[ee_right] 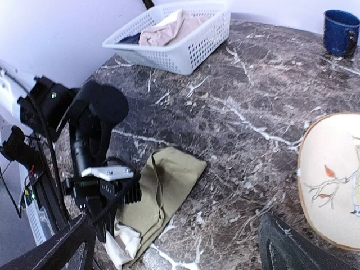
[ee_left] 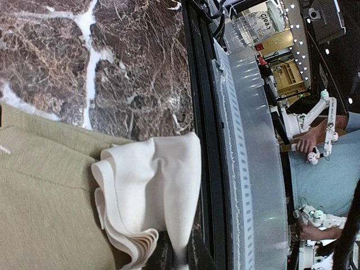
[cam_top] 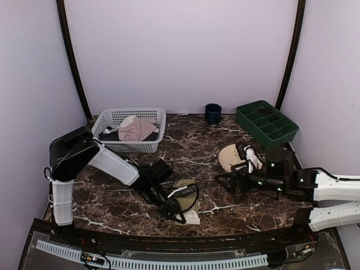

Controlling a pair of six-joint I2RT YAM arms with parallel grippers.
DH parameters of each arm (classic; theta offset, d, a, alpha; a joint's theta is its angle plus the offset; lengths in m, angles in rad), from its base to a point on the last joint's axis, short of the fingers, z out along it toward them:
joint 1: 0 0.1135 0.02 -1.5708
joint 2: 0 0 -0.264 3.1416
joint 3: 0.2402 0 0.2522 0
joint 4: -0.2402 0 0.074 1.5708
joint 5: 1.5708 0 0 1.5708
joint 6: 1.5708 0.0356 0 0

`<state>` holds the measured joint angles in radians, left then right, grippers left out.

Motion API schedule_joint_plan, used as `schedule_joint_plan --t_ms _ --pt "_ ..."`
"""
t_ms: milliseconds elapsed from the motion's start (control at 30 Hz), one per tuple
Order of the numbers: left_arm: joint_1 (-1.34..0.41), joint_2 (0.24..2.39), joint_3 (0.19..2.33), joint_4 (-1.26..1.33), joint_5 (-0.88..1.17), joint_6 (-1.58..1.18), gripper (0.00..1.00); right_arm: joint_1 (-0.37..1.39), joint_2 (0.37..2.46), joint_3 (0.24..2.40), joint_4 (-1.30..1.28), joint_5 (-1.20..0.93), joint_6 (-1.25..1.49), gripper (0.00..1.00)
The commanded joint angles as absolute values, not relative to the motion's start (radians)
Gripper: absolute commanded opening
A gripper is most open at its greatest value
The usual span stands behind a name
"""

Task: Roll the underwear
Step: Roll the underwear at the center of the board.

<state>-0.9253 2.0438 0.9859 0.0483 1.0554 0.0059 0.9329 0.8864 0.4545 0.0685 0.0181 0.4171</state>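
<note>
Olive-khaki cloth briefs (ee_right: 169,180) on marble table (cam_top: 197,146): cream waistband (ee_left: 152,185) pinched by left gripper (cam_top: 179,212) (right gripper (cam_top: 226,183) wide, empty).

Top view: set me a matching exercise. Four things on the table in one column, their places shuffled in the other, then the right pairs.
Things:
1. mug
2. basket
3. underwear
4. plate

Places:
A. front centre
B. back left
C. back centre, by the wall
D. right of centre

Pairs: 1-C, 2-B, 3-A, 4-D
</note>
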Motion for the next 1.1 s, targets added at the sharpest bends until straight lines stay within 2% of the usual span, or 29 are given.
schedule_joint_plan --t_ms 0,167,500,667,1067 --pt "-0.876 2.147 0.974 -0.116 1.026 -0.007 0.08 1.063 0.947 0.377 0.188 0.033 0.395 1.0" --pt "-0.859 2.206 1.041 -0.275 1.037 0.075 0.1 1.169 1.087 0.378 0.254 0.033 0.395 1.0" --pt "-0.842 2.282 1.079 -0.395 1.041 0.213 0.12 1.308 1.345 0.45 0.395 0.033 0.395 1.0" --pt "-0.834 2.279 1.05 -0.344 0.987 0.179 0.13 1.364 1.463 0.484 0.462 0.033 0.395 1.0" --pt "-0.834 2.279 1.018 -0.277 0.981 0.142 0.15 1.381 1.497 0.478 0.479 0.033 0.395 1.0"
